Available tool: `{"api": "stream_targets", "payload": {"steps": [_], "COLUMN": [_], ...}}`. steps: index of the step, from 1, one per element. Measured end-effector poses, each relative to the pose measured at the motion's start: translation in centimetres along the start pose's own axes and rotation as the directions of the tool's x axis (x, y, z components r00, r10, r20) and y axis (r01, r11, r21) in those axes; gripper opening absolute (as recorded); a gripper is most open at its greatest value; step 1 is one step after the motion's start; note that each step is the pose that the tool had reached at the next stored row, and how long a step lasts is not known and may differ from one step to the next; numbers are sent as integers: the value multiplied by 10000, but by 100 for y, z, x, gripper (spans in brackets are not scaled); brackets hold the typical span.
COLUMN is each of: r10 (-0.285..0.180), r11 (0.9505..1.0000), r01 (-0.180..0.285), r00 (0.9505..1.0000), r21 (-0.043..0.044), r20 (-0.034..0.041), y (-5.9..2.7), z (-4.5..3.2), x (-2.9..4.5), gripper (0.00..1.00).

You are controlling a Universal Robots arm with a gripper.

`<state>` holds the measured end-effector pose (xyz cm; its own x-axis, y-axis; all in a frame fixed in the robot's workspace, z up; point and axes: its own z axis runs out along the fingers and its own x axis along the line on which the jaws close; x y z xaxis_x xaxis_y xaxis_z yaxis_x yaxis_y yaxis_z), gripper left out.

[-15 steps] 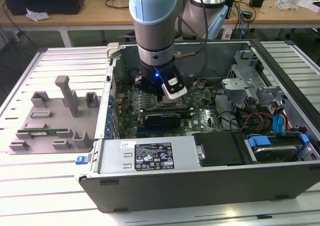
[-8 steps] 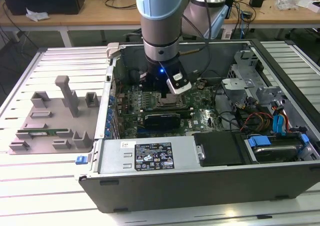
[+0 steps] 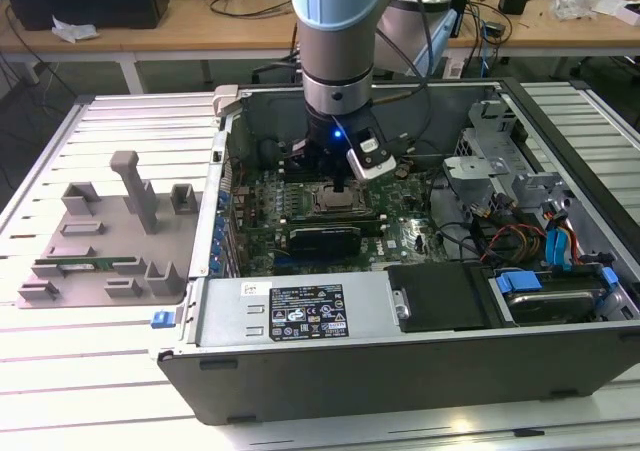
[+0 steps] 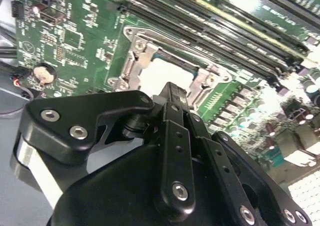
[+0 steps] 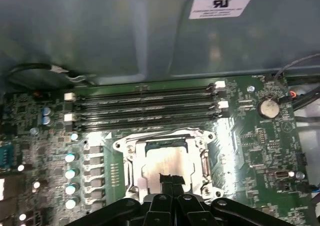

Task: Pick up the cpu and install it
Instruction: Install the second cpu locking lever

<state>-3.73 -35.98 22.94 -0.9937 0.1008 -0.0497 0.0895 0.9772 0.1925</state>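
Closed fingers are above the cpu (image 5: 165,163); exterior view adds the case (image 3: 400,371).

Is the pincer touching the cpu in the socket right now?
Cannot tell. In both wrist views the pincer tip sits over the cpu, which lies in the socket, but its own body hides the meeting point, so neither contact nor gap shows.

The arm (image 3: 338,31) is a pale blue and silver cylinder. A blue light glows on its black wrist. The gripper (image 4: 172,93) is black, its linkages studded with silver screws.
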Motion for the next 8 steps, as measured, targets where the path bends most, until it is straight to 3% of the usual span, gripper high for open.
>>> {"api": "stream_targets", "payload": {"steps": [8], "r10": [1], "r11": [10000], "r01": [-1], "r00": [10000], "r21": [3], "r20": [0], "y": [9], "z": [1], "x": [0], "gripper": [11]}}
